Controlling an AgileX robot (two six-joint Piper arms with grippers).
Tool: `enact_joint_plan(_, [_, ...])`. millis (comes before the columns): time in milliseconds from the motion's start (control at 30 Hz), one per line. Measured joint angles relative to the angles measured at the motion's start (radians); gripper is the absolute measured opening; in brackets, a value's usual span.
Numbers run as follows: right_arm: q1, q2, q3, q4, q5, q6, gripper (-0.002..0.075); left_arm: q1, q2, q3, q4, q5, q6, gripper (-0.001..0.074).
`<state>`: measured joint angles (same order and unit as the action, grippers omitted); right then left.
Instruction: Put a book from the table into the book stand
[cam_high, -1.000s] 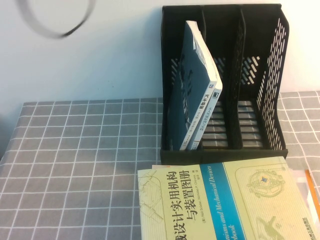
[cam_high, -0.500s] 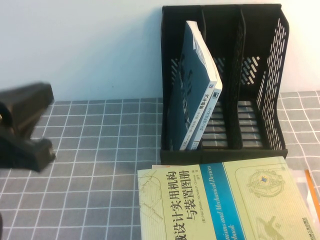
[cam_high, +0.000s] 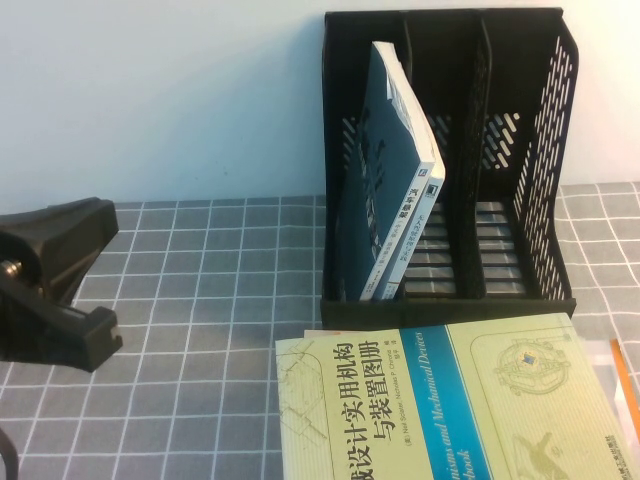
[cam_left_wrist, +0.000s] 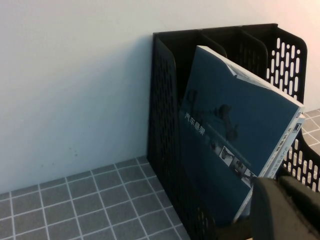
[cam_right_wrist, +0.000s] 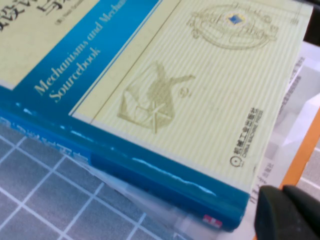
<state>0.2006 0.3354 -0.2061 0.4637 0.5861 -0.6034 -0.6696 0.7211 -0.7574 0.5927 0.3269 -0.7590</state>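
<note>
The book (cam_high: 385, 180) stands in the left compartment of the black book stand (cam_high: 540, 150), dark teal cover showing, leaning right against the divider. In the left wrist view the book (cam_left_wrist: 235, 135) fills that compartment of the stand (cam_left_wrist: 162, 125). My left gripper (cam_left_wrist: 286, 209) is shut and empty, left of the stand and apart from the book; its arm (cam_high: 55, 285) shows at the left edge of the high view. My right gripper (cam_right_wrist: 290, 216) is shut and empty, hovering by a corner of the yellow-green book (cam_right_wrist: 175, 75).
The yellow-green book with a blue band (cam_high: 440, 410) lies flat in front of the stand on the grey checked table (cam_high: 200, 260). White papers and an orange-edged sheet (cam_right_wrist: 300, 150) lie under its right side. A pale wall stands behind.
My left arm has come into the high view at the left edge and shifted slightly right. The book and stand have not moved.
</note>
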Motion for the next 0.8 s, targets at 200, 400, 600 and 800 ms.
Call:
enact_joint_plan(200, [0.000, 0.000, 0.006, 0.002, 0.001, 0.000, -0.0002, 0.000, -0.001, 0.000, 0.000, 0.000, 0.000, -0.0002])
enact_joint_plan(400, [0.000, 0.000, 0.006, 0.004, 0.001, 0.000, -0.0003, 0.000, -0.017, 0.007, 0.002, 0.000, 0.000, -0.0002])
enact_joint_plan(600, [0.000, 0.000, 0.006, 0.008, 0.001, 0.000, -0.0003, 0.150, -0.220, 0.108, 0.057, 0.000, 0.056, -0.0002])
enact_joint_plan(800, [0.000, 0.000, 0.006, 0.008, 0.001, 0.000, -0.0003, 0.360, -0.563, 0.390, 0.027, -0.002, -0.011, -0.0002])
